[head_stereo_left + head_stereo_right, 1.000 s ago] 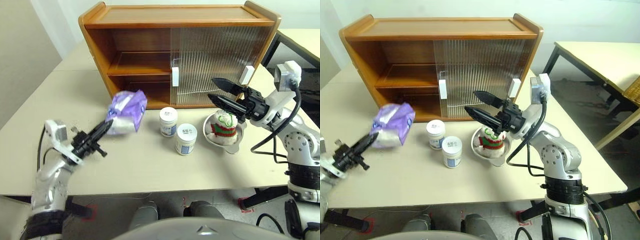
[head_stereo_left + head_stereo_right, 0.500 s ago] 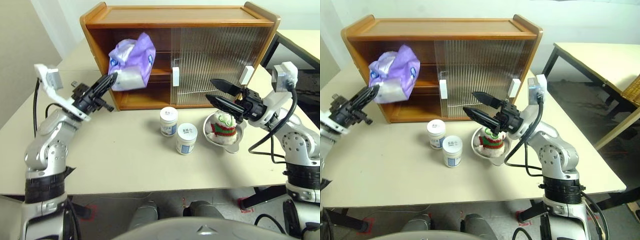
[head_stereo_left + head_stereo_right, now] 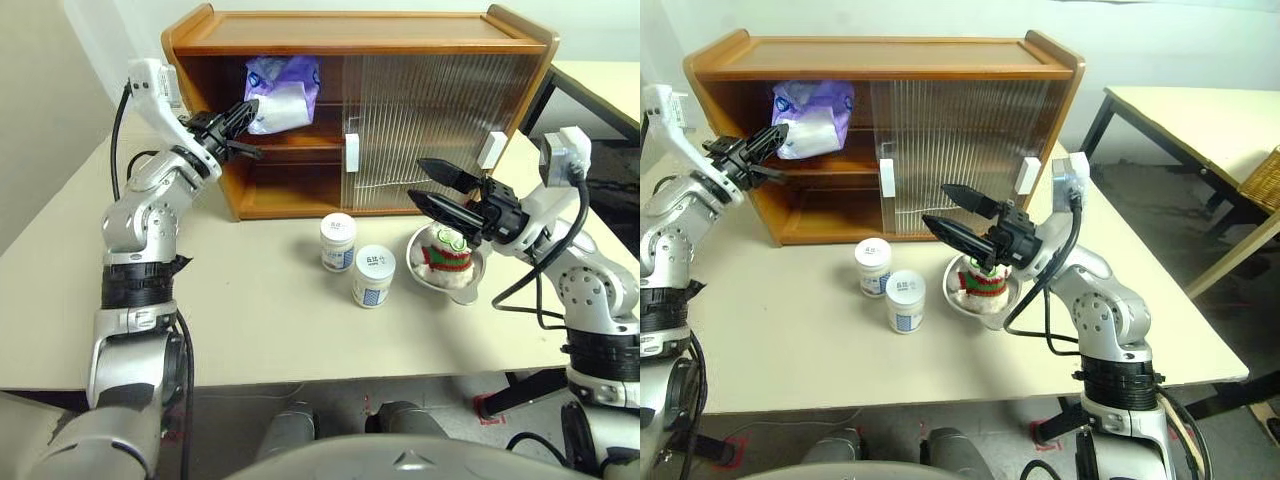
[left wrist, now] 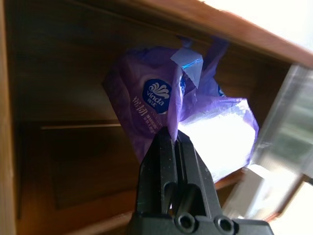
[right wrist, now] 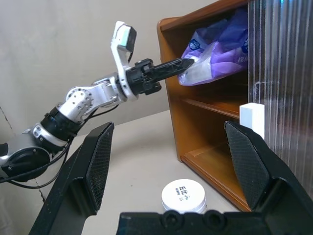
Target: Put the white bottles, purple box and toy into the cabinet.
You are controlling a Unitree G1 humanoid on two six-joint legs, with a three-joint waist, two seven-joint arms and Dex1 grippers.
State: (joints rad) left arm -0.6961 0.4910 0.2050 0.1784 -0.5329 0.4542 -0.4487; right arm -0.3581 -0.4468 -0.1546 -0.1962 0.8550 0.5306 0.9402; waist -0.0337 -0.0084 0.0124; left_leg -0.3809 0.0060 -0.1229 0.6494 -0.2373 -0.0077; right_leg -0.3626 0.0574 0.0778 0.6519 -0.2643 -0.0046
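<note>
Left eye view: the left tool is clenched on the plastic wrap of the purple box, which now hangs inside the upper compartment of the cabinet, at its open left half and just above the inner shelf. One second earlier the pack was carried low over the table, near the cabinet's front; half a second earlier it was level with the shelf opening. The left arm has therefore raised the pack and carried it forward into the cabinet. Left wrist view confirms the pinch: both fingers meet on a fold of the purple film, with the shelf below.

Judgement: the placing step for the purple box is nearly complete; release onto the shelf remains.

The right tool stands fully released and has not moved, hovering just above the toy, which sits in its metal bowl on the table at the right. The two white bottles stand side by side on the table, left of the bowl, in front of the cabinet. Three items are still to be stowed.
</note>
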